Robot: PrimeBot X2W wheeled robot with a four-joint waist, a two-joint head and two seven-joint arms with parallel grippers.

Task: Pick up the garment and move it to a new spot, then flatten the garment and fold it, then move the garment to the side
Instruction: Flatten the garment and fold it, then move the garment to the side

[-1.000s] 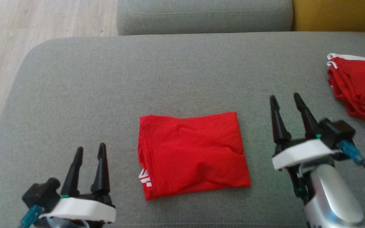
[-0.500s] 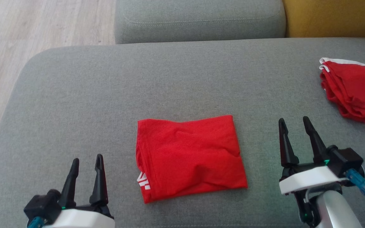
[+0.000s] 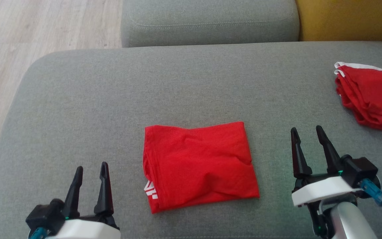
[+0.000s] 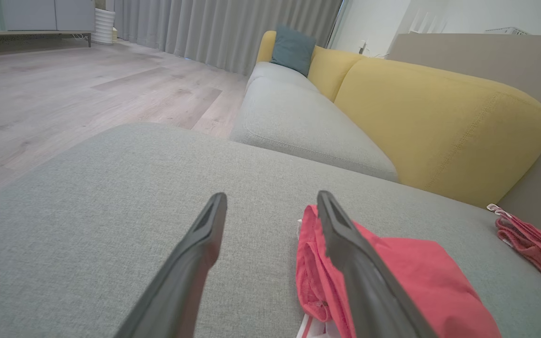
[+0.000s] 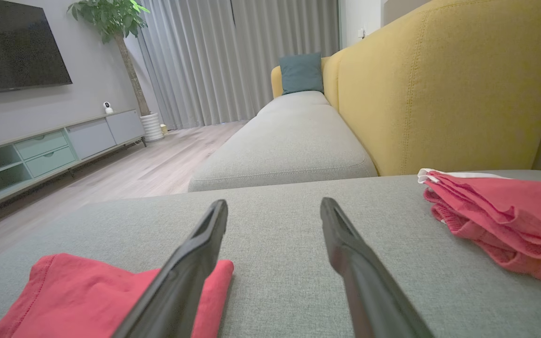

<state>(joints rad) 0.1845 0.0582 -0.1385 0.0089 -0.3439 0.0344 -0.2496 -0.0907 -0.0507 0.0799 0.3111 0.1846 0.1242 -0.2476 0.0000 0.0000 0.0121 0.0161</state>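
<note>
A red garment [image 3: 199, 166] lies folded into a rough rectangle near the front middle of the grey cushion [image 3: 111, 99], a white print at its lower left corner. My left gripper [image 3: 91, 170] stands open to its left, apart from it, with nothing between its fingers. To the garment's right my right gripper [image 3: 306, 132] is open too, empty, a gap of cushion between. The left wrist view has the garment [image 4: 411, 277] low at the right behind my left gripper [image 4: 270, 199]. In the right wrist view the garment [image 5: 87, 295] lies at lower left of my right gripper [image 5: 274, 206].
A second red folded garment with white trim [image 3: 370, 96] sits at the cushion's far right edge. Another grey seat cushion [image 3: 211, 20] and a yellow backrest [image 3: 350, 20] lie beyond. Wooden floor [image 3: 28, 39] runs past the left edge.
Both grippers have drawn back toward the bottom of the head view, the right one most. The view itself shifted slightly. The folded garment lies as before.
</note>
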